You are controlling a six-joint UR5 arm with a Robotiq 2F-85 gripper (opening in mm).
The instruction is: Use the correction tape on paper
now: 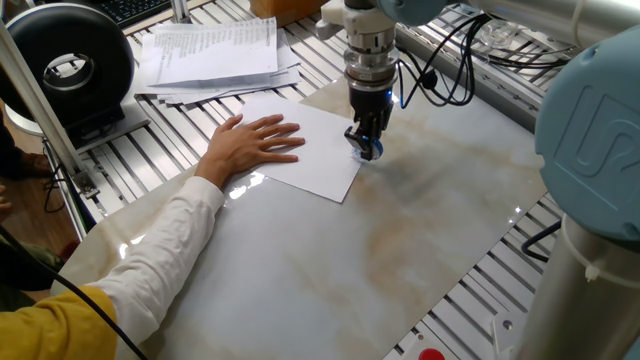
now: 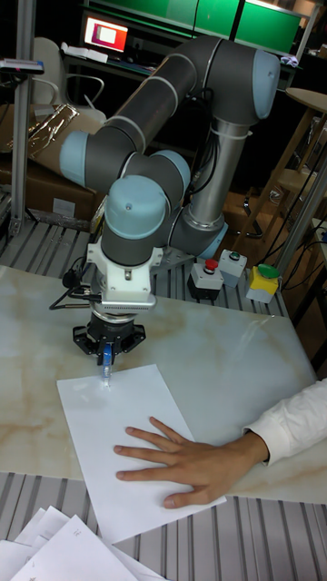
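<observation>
marble-patterned tabletop (image 1: pixel 420 220) at mid-frame carries the paper (image 1: pixel 315 150), pinned flat by a person's hand (image 1: pixel 250 145), while the gripper (image 1: pixel 366 140), fingers clamped on the correction tape (image 1: pixel 368 149), presses its tip onto the sheet's right-hand edge.

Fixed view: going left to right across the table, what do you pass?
Black round device → stack of printed papers → person's hand on the paper → correction tape in the gripper → robot base.
</observation>
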